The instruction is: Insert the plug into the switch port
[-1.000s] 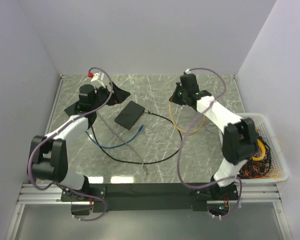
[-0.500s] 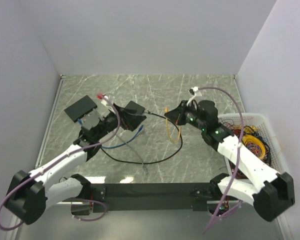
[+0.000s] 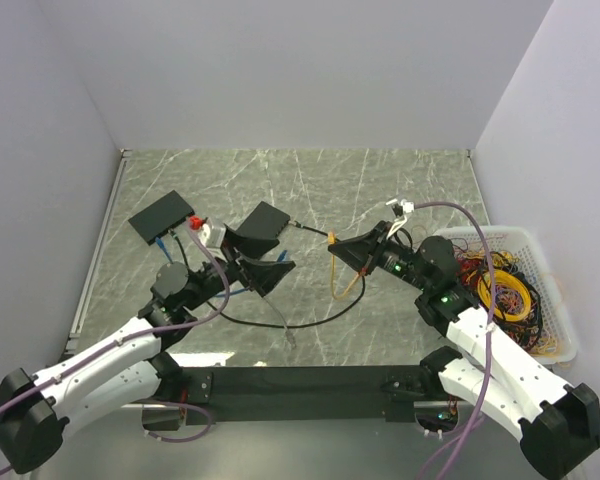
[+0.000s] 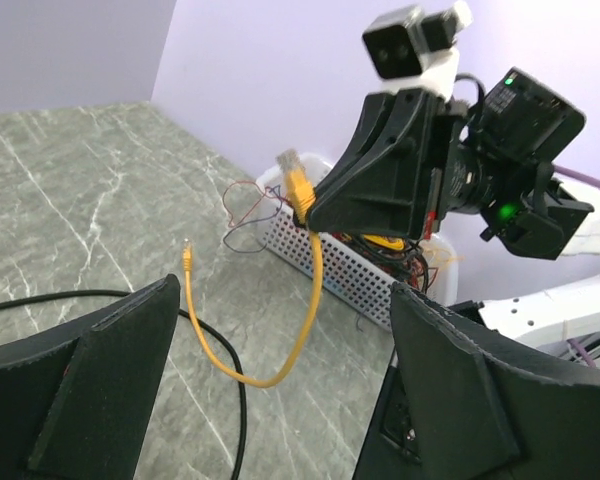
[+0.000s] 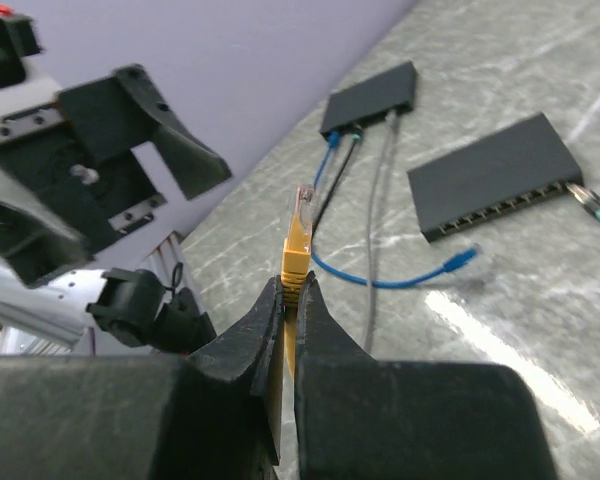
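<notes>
Orange cable [image 4: 310, 290] pinched in the right tool [image 5: 290, 285] just behind its clear plug [image 5: 302, 203], plug held up above the counter [image 3: 380, 180], well apart from the switch [image 5: 370, 100], left tool [image 4: 280, 290] spread wide, empty, facing the plug

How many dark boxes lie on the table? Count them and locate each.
2. The far-left box sits near the left wall; the centre box lies mid-table. Others may be hidden under the arms.
</notes>
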Action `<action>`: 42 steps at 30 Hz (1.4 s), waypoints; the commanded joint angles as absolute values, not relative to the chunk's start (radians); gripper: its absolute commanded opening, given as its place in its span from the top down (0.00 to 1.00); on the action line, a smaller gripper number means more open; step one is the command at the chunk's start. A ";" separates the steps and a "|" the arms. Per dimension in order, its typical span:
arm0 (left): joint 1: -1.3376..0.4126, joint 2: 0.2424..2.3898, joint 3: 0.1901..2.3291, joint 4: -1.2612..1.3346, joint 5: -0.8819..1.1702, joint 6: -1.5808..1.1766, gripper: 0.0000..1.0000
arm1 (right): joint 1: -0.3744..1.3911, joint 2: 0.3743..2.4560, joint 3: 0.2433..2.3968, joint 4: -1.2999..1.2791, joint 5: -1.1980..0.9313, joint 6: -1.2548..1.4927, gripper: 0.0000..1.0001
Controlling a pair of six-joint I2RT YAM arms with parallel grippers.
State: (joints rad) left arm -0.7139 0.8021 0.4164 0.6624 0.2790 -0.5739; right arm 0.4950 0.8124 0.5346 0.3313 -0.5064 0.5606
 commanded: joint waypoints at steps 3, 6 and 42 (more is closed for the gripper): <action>-0.782 0.836 0.406 0.669 0.203 -0.502 0.09 | 0.502 0.802 0.519 0.531 -0.587 0.603 1.00; -0.830 0.879 0.414 0.672 0.151 -0.482 0.11 | 0.502 0.796 0.517 0.572 -0.595 0.627 1.00; -1.052 0.876 0.546 0.649 0.254 -0.327 0.01 | 0.483 1.061 0.523 1.211 -1.025 1.047 1.00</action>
